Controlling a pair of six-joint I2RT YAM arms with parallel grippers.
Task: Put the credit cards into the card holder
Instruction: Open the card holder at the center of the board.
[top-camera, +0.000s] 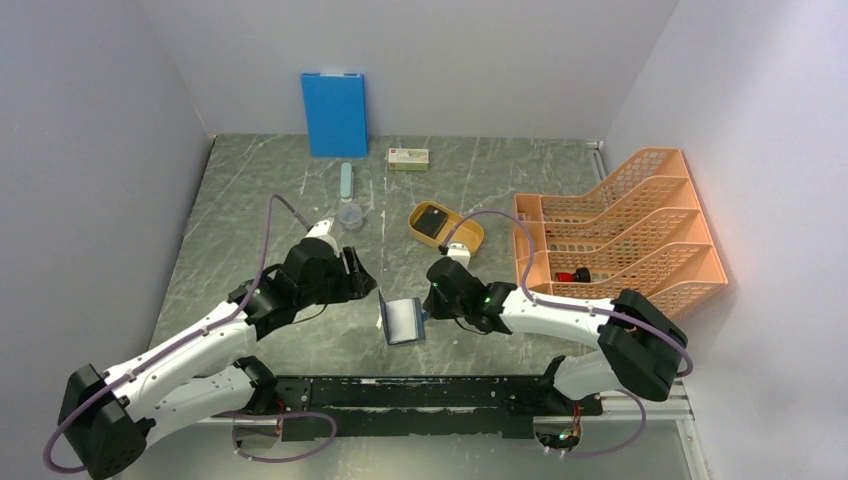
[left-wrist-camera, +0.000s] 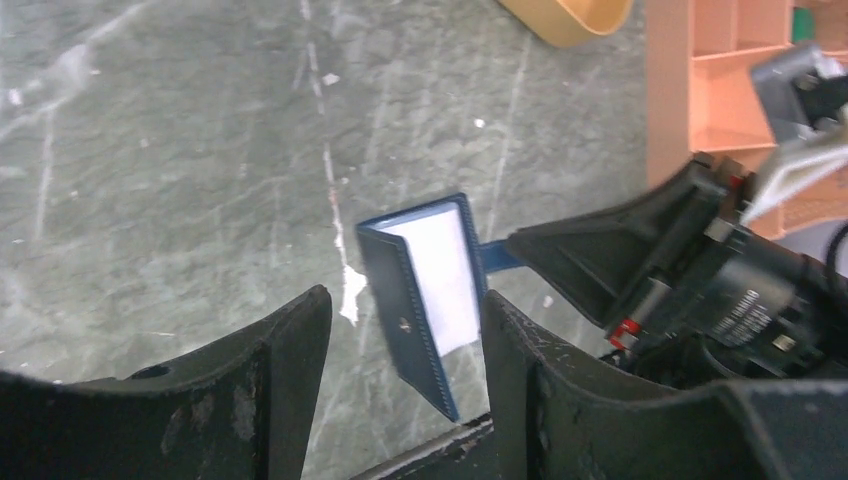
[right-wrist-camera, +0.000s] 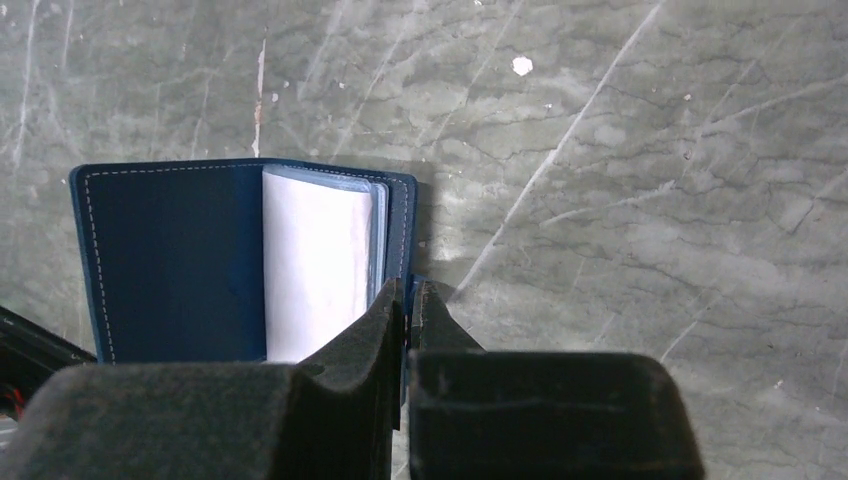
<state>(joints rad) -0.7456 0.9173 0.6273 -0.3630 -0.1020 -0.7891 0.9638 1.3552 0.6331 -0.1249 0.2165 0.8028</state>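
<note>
Across the cell floor, table (top-camera: 250, 200): grey stone-look top with pale veins; both arms are bolted at its near edge.
rack (top-camera: 620, 230): orange mesh file rack with stepped compartments, far right of the table. A small red-and-dark item sits in one near compartment; can't tell what it is.
board (top-camera: 335, 112): bright blue, upright, leaning on the back wall, left of centre.
left pincer (top-camera: 362, 283) (left-wrist-camera: 405, 300): jaws apart, nothing clamped, just left of the card holder. In the wrist view the holder's lower corner sits between the two fingers; can't tell whether either finger touches it.
right pincer (top-camera: 428, 303) (right-wrist-camera: 408, 295): jaws closed on the card holder's right edge, at the small blue tab, reaching in from the holder's right.
tray (top-camera: 472, 238): yellow oval, mid-table, behind the right pincer, with a dark object inside.
card holder (top-camera: 402, 320) (left-wrist-camera: 430, 290) (right-wrist-camera: 160, 260): navy, open, front-centre of the table between the two pincers. One cover with pale stitching is opened away from the white inner sleeves.
box (top-camera: 409, 158): small, white and green, at the back, right of the board.
cup (top-camera: 350, 213): small, clear, behind the left pincer.
stick (top-camera: 346, 181): pale teal oblong, between cup and board.
</note>
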